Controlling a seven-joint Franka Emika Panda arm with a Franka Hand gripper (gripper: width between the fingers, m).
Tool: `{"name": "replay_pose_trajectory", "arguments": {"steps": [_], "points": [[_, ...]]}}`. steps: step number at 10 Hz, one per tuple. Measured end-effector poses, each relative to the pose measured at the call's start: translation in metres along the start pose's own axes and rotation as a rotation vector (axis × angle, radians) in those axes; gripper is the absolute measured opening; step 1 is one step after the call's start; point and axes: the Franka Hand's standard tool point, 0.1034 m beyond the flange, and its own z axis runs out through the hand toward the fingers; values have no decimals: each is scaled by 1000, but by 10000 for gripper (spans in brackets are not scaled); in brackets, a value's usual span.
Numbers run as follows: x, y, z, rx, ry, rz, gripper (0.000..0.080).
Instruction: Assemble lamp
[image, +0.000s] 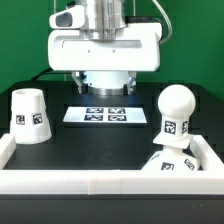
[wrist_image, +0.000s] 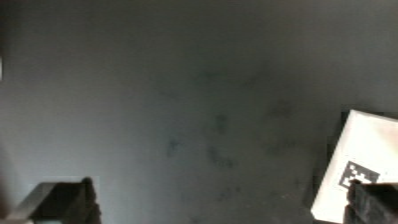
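The white tapered shade stands on the black table at the exterior view's left. The round-headed bulb stands upright at the right. Directly beneath it lies a white tagged part against the rail, probably the base. My gripper hangs at the back middle, above the marker board, apart from all three parts. In the wrist view my gripper is open: its dark fingers stand far apart over bare table, with nothing between them.
White rails edge the table at the front and both sides. A corner of the marker board shows in the wrist view beside one finger. Green backdrop behind the arm.
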Motion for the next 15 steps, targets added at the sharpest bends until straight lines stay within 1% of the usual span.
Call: {"name": "replay_pose_trajectory", "arguments": {"steps": [1,2,3,5,7,10,14,15], "points": [[-5,15,3,-7,-11,-2,698],[-13,36,3,-13,-18,-23,698],[-18,52,1,-15,-20,-32,698],[-20,77,-4,-18,-17,-50,698],[-22,99,-6,-23,-16,-58,698],[-22,109,-6,-27,-14,-58,698],[-22,108,-5,-27,-17,-65,698],[-25,118,-3,-25,-20,-109,698]]}}
